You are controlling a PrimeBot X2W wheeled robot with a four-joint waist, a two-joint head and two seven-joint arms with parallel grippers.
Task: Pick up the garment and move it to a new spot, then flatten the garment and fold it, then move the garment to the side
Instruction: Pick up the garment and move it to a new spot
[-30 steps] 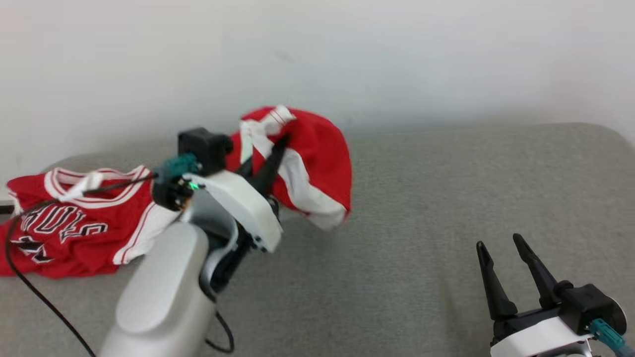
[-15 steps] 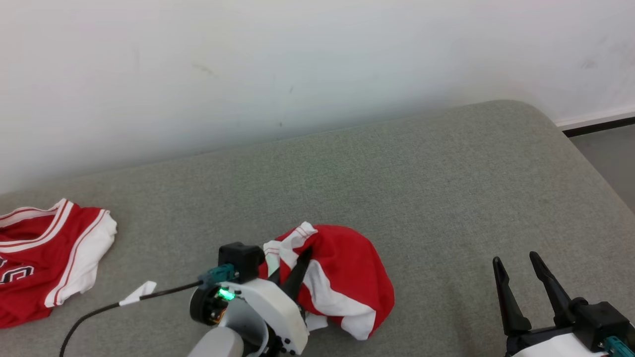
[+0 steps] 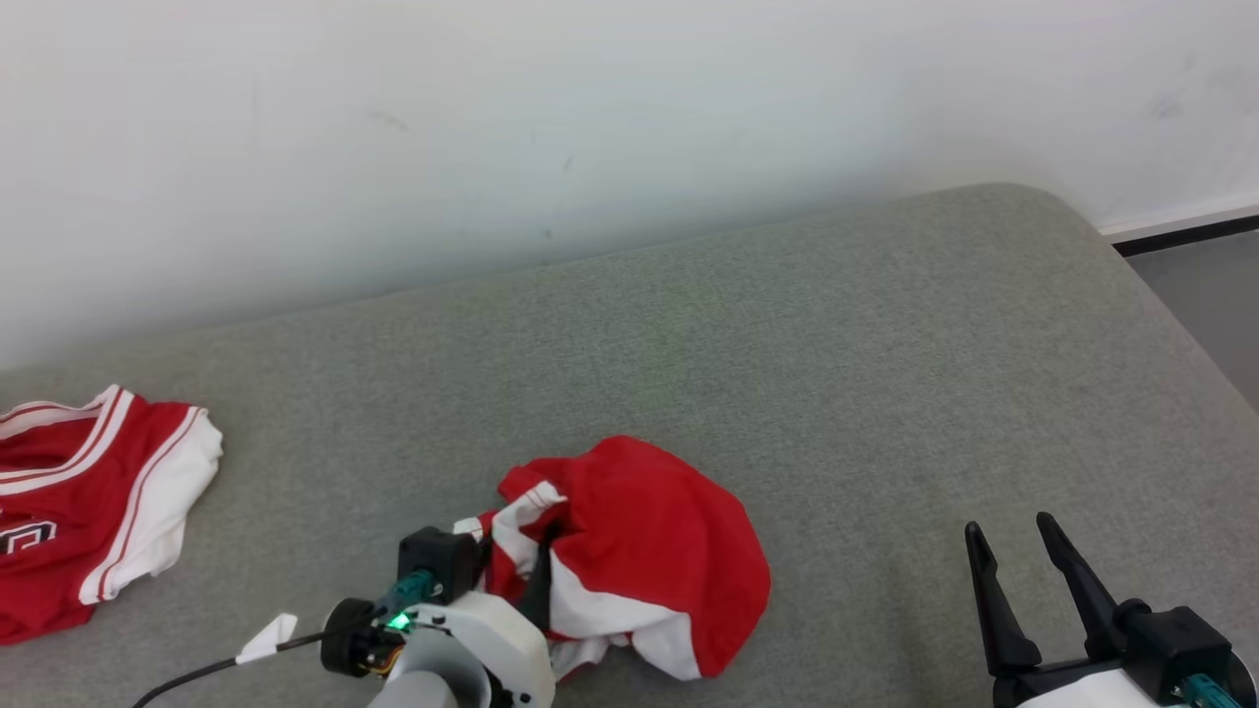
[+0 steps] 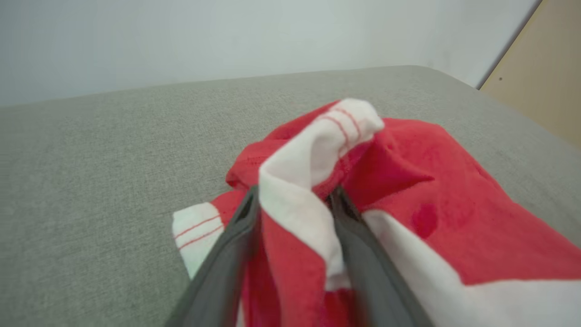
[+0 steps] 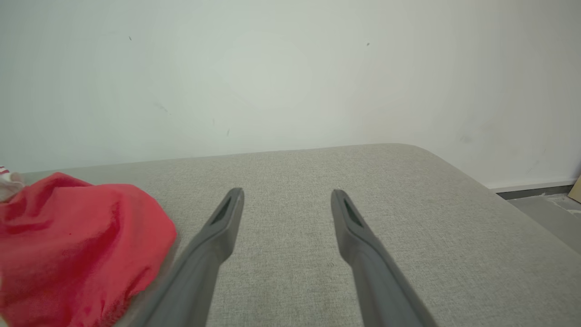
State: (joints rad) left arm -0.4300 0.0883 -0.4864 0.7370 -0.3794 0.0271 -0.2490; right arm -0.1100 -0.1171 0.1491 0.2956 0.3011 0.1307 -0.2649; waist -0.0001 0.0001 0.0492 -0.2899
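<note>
The garment (image 3: 639, 531) is a red piece with white panels and thin red stripes, lying in a crumpled heap on the grey cushioned surface (image 3: 787, 344) near the front. My left gripper (image 3: 536, 556) is at the heap's left side. In the left wrist view its fingers (image 4: 236, 236) stand parted, with a white striped band of the garment (image 4: 454, 227) draped loosely between them. My right gripper (image 3: 1009, 531) hovers open at the lower right, well clear of the cloth. The right wrist view shows its gripper (image 5: 286, 193) empty, with the garment (image 5: 68, 236) to its left.
A second red jersey (image 3: 79, 501) with white trim lies at the far left. A white wall (image 3: 590, 118) backs the surface, whose rounded right edge drops to the floor (image 3: 1210, 295). A cable with a white tag (image 3: 268, 637) trails from the left wrist.
The head camera has turned, shifting the whole picture. The garment, held up a second ago, now rests on the surface, and the left gripper's fingers have parted around it.
</note>
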